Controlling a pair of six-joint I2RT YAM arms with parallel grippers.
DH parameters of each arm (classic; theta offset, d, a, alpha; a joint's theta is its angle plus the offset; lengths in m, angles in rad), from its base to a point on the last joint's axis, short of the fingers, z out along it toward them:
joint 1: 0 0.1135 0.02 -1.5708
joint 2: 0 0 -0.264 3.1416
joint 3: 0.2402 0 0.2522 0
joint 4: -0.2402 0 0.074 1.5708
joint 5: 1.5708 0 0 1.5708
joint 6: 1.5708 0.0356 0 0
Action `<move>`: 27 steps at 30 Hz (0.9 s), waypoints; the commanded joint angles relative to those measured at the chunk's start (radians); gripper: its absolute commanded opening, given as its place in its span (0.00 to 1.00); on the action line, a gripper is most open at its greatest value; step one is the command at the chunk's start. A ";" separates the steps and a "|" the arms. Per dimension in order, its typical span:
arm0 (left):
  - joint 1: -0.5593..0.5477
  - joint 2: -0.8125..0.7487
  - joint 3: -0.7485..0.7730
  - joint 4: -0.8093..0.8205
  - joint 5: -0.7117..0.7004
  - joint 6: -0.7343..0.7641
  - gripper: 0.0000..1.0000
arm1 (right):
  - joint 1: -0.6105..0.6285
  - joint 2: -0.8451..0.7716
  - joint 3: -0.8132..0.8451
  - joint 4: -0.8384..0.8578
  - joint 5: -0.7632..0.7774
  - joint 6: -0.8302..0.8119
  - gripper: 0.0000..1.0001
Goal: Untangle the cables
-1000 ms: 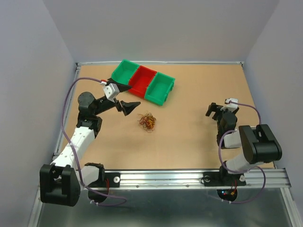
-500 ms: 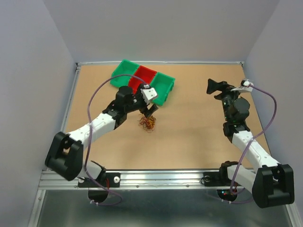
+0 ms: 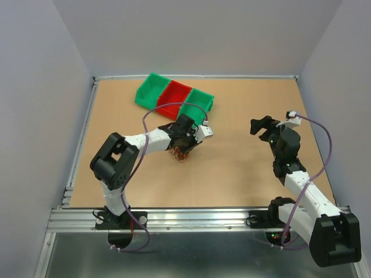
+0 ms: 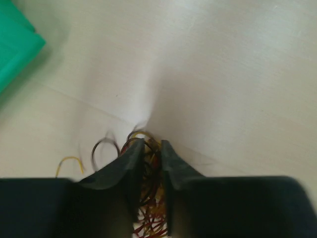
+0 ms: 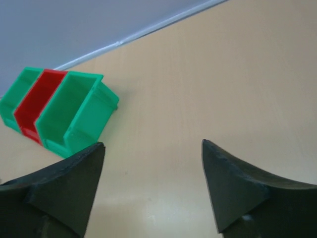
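Note:
The cables (image 3: pixel 179 154) are a small wiry clump of dark red, orange-yellow and black strands on the tan table, left of centre. My left gripper (image 3: pixel 184 145) is down on top of the clump. In the left wrist view its jaws (image 4: pixel 152 143) are pressed nearly together, with red and yellow strands (image 4: pixel 150 171) caught between them and loose loops (image 4: pixel 103 148) lying to the left. My right gripper (image 3: pixel 259 125) hovers over the right half of the table, far from the clump. Its fingers (image 5: pixel 153 144) stand wide apart with nothing between them.
A row of three bins (image 3: pixel 174 98), green, red and green, sits at the back left, just behind the left gripper. It also shows at upper left in the right wrist view as bins (image 5: pixel 59 109). Grey walls enclose the table (image 3: pixel 243 168).
My left arm swung right from near the bins, came down onto the clump and shut its jaws on the strands. My right arm stretched forward, then drew its gripper slightly back and left.

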 commanded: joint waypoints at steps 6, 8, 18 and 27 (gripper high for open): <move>0.064 -0.160 -0.038 0.041 0.267 0.060 0.00 | 0.037 0.181 -0.077 0.284 -0.680 -0.025 0.74; 0.127 -0.274 -0.083 0.130 0.344 0.047 0.00 | 0.104 0.221 -0.054 0.306 -0.724 -0.059 0.75; 0.170 -0.399 -0.152 0.189 0.533 0.060 0.00 | 0.371 0.471 0.033 0.522 -0.764 -0.243 0.83; 0.175 -0.374 -0.127 0.149 0.592 0.060 0.00 | 0.531 0.712 0.121 0.806 -0.614 -0.229 0.79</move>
